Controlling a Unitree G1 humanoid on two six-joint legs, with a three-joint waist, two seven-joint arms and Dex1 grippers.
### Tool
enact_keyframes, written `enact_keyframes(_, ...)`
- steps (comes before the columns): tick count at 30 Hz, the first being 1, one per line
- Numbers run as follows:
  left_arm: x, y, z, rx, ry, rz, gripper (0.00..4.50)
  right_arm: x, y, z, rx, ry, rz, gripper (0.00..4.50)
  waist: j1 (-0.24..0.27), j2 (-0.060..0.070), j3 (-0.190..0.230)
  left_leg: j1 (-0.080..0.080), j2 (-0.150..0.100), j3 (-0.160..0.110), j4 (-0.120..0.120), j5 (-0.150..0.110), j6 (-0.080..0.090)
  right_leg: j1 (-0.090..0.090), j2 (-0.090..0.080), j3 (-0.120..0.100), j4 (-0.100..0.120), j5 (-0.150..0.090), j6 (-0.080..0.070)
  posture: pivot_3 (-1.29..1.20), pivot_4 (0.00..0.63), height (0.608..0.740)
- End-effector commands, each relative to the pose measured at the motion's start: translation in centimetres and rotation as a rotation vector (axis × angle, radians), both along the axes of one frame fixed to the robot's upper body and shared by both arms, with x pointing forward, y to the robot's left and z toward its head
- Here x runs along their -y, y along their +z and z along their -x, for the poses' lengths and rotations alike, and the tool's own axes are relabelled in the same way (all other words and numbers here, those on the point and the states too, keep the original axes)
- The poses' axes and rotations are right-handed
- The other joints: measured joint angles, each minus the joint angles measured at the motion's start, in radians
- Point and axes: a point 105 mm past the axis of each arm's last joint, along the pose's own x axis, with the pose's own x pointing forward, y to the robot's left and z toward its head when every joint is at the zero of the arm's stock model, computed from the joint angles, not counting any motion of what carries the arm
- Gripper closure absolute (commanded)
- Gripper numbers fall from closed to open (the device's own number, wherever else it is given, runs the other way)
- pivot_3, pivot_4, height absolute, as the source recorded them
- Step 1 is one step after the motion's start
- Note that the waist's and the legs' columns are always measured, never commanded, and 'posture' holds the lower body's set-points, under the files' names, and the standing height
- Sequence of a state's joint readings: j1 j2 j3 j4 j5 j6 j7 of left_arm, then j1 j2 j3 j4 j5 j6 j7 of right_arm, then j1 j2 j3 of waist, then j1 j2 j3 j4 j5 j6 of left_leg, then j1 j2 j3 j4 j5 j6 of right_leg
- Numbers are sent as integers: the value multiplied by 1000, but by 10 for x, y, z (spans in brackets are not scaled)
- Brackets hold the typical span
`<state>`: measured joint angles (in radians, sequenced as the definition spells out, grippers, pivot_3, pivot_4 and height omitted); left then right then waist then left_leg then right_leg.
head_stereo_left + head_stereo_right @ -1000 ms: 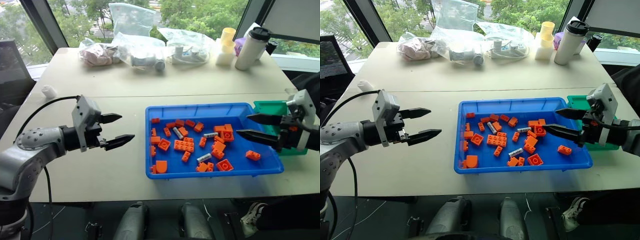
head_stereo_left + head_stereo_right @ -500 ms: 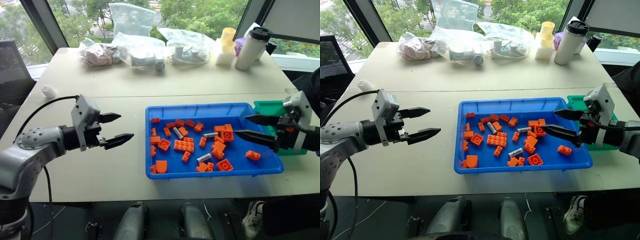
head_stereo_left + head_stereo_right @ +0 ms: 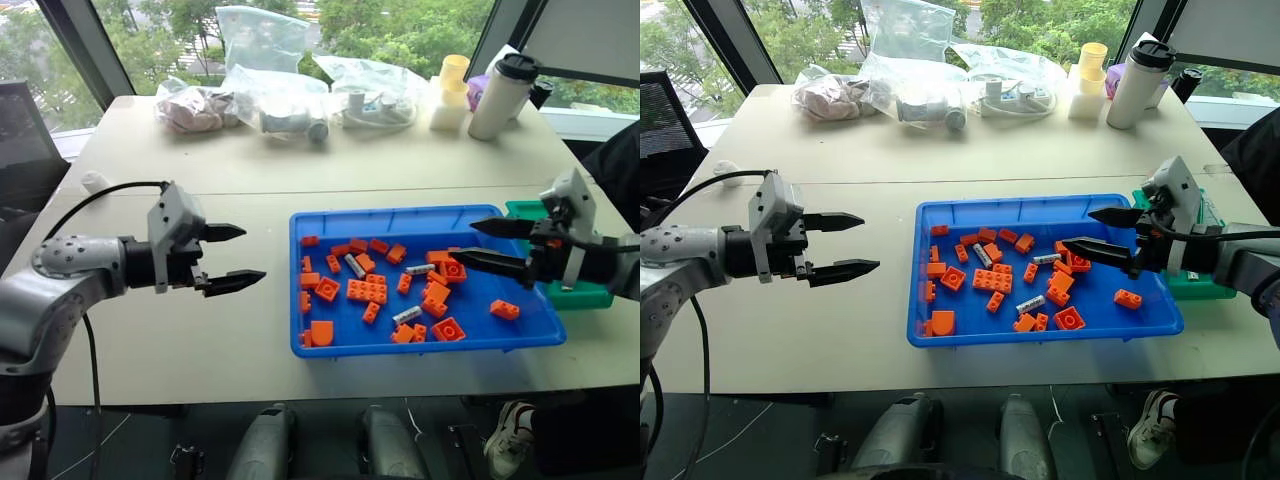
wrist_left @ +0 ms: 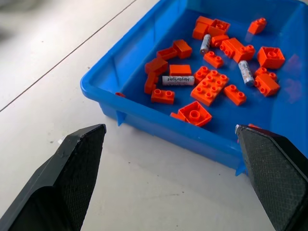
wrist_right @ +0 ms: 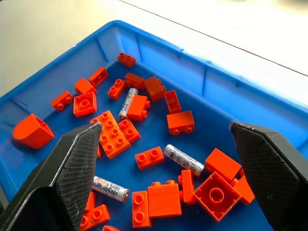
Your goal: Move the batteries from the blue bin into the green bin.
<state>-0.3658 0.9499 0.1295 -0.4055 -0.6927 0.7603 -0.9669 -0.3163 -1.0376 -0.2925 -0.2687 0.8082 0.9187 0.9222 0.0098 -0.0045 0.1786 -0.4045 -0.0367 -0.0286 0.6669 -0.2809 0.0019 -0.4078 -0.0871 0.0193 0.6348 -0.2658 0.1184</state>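
Three batteries lying flat among orange bricks in the blue bin, centre-right of the head view: one angled toward upper left, one nearly crosswise, one tilted. Green bin touching the blue bin's right end, partly hidden by the right gripper. Since a second ago, right gripper shifted left over the blue bin's right part, jaws wide, empty. Left gripper over bare table at left, jaws wide, empty. Bags, cups, tumbler along the far edge.
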Motion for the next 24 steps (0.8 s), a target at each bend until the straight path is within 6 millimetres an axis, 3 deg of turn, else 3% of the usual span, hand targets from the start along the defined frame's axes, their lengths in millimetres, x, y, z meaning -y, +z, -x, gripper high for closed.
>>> enact_keyframes(1,3,19,9,24,-95,-59,0,-31,13,1,52,150,8,104,-6,0,0,-1,0,0,0,0,0,-1,0,0,0,0,0,0,150,740)
enact_keyframes(4,6,22,15,23,-146,-104,0,-60,8,0,65,293,43,104,-16,0,0,-1,0,0,0,0,0,-1,0,0,0,0,0,0,150,740)
enact_keyframes(9,15,20,12,40,-141,-74,0,-98,-26,-27,65,370,137,104,-24,0,0,-1,0,0,0,0,0,-1,1,0,1,0,0,0,150,740)
enact_keyframes(14,16,13,16,25,-111,-56,0,-114,-43,-44,29,368,163,104,-22,0,0,-3,-1,0,0,0,0,-5,1,0,3,0,0,0,150,740)
enact_keyframes(18,17,8,18,20,-86,-34,0,-131,-47,-45,-36,383,123,104,-22,0,0,-4,-1,0,1,1,-1,-7,1,0,5,0,0,0,150,740)
enact_keyframes(24,20,1,23,14,-65,-19,0,-138,-58,-47,-67,374,135,104,-22,0,0,-4,-1,0,1,2,-3,-10,0,1,10,0,0,0,150,740)
